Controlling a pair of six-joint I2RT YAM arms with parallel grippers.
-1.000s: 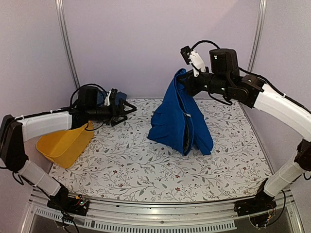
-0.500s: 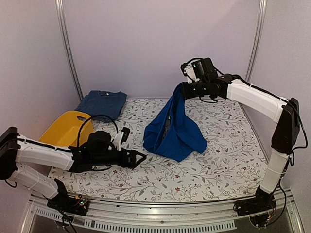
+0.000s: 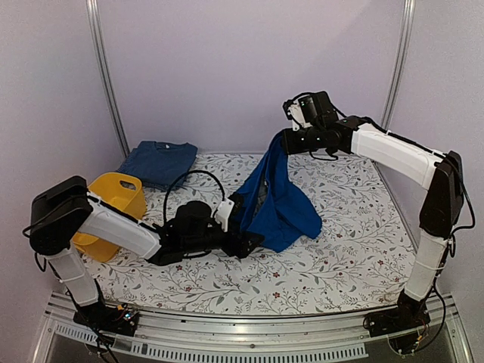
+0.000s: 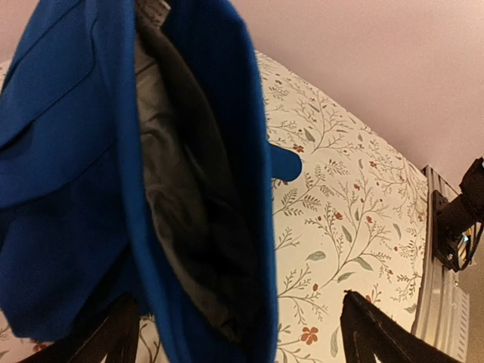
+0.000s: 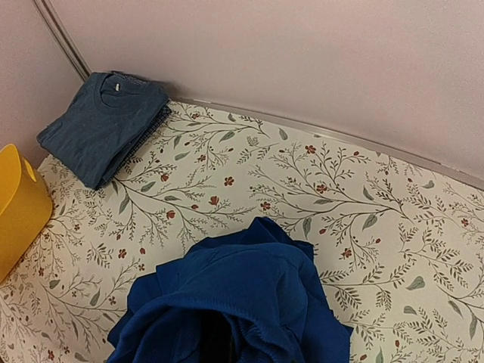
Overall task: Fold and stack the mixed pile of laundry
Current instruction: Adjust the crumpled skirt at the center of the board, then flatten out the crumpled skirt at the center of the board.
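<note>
A royal-blue garment (image 3: 280,200) with a dark grey lining (image 4: 181,197) hangs from my right gripper (image 3: 286,141), which is shut on its top edge; its lower part rests bunched on the table. From the right wrist the cloth (image 5: 249,302) hides the fingers. My left gripper (image 3: 246,225) lies low over the table at the garment's lower left edge, open, with the hanging hem (image 4: 144,249) between its wide-set fingertips (image 4: 374,333). A folded dark navy-teal shirt (image 3: 159,162) lies at the back left.
A yellow plastic tub (image 3: 113,206) stands at the left, behind my left arm, and also shows at the left edge of the right wrist view (image 5: 15,208). The floral tablecloth (image 3: 348,249) covers the table. Metal rail (image 3: 249,333) runs along the near edge.
My left arm swung from the back left by the tub down to the front and then right, up to the garment's hem. My right arm drew back and lowered the garment onto the table.
</note>
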